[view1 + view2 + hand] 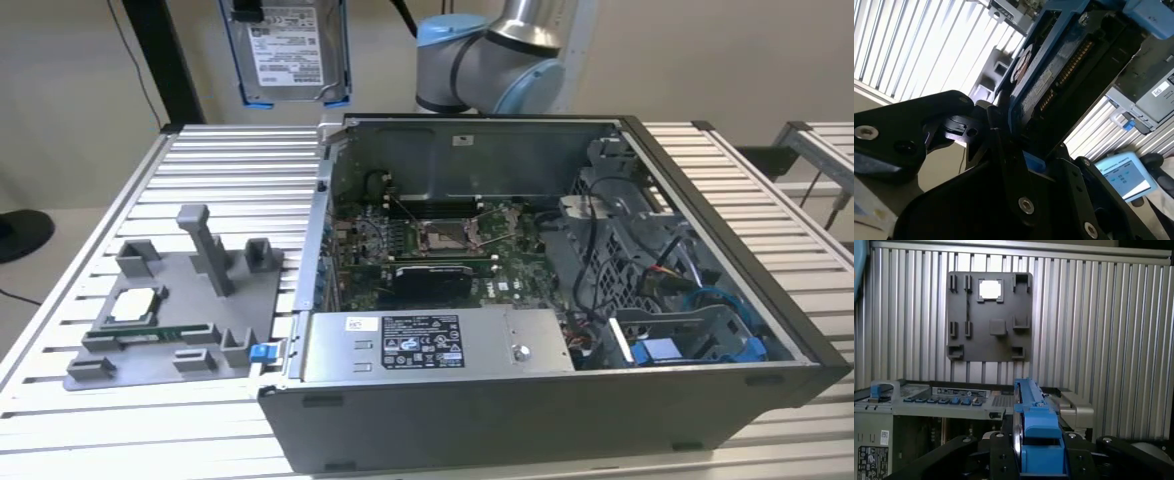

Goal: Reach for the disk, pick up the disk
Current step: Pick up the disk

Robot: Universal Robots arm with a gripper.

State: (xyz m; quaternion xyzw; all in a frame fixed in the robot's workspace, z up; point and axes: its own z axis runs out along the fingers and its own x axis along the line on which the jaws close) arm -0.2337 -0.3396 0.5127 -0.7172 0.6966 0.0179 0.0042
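Observation:
The disk hangs upright in the air above the table's back edge, at the exterior view's upper left. Its silver face with a white label shows, with blue rails down both sides. My gripper holds it from above, at the picture's top edge. In the second wrist view the disk runs away from the black gripper, whose fingers close on its near end. In the first wrist view the disk is edge-on, its blue rail clamped in the gripper.
An open computer case stands on the slatted aluminium table, with a grey labelled box at its front. A grey fixture plate carrying a small square chip lies at the exterior view's left. The arm's base stands behind the case.

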